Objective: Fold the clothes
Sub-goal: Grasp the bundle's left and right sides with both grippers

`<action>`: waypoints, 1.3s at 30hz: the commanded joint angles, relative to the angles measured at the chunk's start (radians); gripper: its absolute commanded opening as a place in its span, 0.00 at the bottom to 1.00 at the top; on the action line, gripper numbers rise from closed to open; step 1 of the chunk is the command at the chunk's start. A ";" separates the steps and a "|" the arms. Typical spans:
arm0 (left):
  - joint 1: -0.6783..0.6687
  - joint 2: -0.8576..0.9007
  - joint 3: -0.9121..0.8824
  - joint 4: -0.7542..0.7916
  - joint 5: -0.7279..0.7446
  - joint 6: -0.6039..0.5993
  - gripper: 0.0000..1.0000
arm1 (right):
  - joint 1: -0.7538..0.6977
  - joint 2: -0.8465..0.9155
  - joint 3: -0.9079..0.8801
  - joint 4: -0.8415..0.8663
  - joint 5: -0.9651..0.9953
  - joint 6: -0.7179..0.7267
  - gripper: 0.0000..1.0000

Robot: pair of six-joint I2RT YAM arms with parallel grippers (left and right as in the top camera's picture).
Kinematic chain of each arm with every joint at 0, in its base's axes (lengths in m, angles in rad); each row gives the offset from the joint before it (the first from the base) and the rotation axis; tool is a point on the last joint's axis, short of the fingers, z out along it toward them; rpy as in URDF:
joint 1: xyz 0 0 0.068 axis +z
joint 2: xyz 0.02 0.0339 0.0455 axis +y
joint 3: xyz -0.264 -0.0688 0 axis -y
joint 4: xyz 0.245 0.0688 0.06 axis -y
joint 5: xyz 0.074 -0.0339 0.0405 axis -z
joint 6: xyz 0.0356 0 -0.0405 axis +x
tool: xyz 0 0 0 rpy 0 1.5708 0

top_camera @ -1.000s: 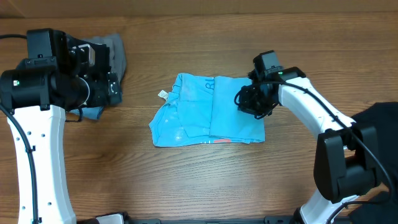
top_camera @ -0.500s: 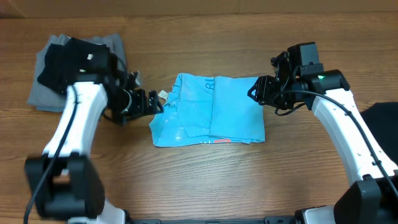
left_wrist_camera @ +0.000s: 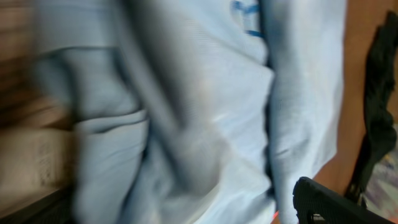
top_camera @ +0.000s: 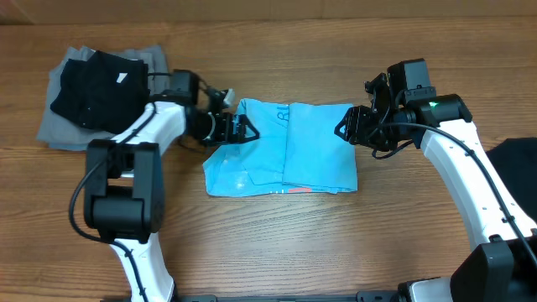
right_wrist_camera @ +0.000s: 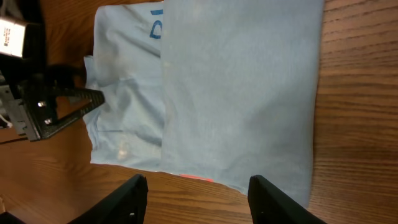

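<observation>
Left gripper (top_camera: pixel 242 131) has swung in to the light blue folded fabric shirt (top_camera: pixel 285 155); can't tell its grip. Right gripper (right_wrist_camera: pixel 196 186) half open, empty. I risk a one-sided pull dragging folds loose.

L arm (top_camera: pixel 155 122) is stretched from bottom edge twd desk centre, L gripper (top_camera: pixel 243 131) parted. R arm (top_camera: pixel 457 168) is bent in from right edge, R gripper (top_camera: pixel 346 127) half open.

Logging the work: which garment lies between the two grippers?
The light blue shirt at mid-table, flanked by the left gripper and right gripper. The black garment sits on a grey one at far left, beyond both.
</observation>
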 commanded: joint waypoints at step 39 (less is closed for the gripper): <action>-0.589 0.093 0.578 -0.811 -0.716 -0.438 0.47 | -0.012 -0.008 -0.002 -0.017 0.172 -0.003 0.63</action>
